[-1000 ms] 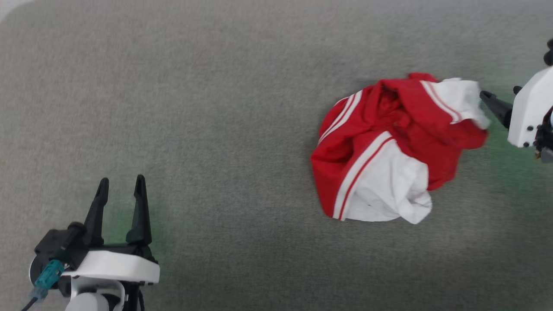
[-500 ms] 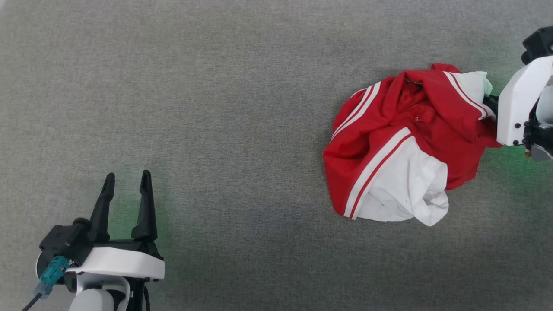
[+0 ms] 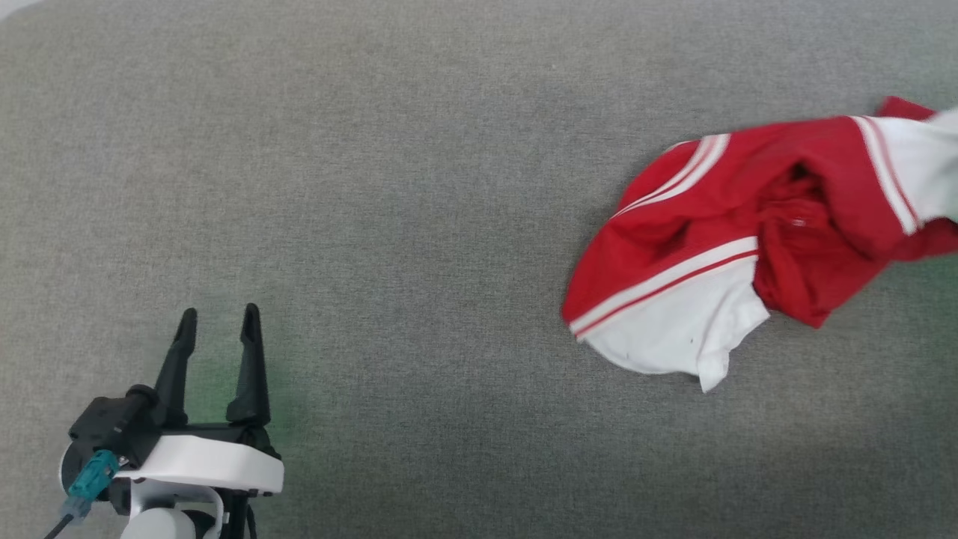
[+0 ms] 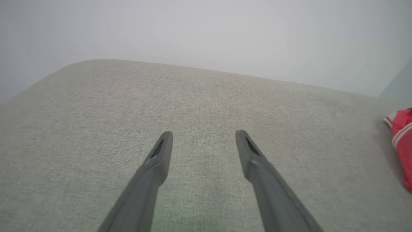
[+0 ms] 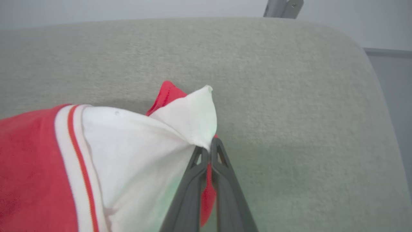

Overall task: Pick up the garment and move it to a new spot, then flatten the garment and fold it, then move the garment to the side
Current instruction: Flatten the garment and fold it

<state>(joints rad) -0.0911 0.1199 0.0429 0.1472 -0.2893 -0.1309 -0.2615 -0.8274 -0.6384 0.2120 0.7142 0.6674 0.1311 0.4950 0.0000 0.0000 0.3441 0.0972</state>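
The garment (image 3: 718,232), bright red with white panels and double white stripes, lies stretched toward the right edge of the head view, its right end lifted and blurred. In the right wrist view my right gripper (image 5: 209,149) is shut on a white corner of the garment (image 5: 135,148), fabric pinched between the dark fingertips. My left gripper (image 3: 217,322) sits at the lower left, open and holding nothing, far from the cloth. Its wrist view shows the left gripper (image 4: 202,137) with fingers spread over bare cushion, and a bit of the garment (image 4: 402,135) at the right edge.
The work surface is a grey fabric cushion (image 3: 389,187). Its rounded far edge (image 5: 360,42) shows in the right wrist view, with a metal bracket (image 5: 283,8) and a pale wall behind it.
My right gripper closed on the garment's white corner and pulled it right and out of the head view. The crumpled heap has stretched out. The left arm stayed put.
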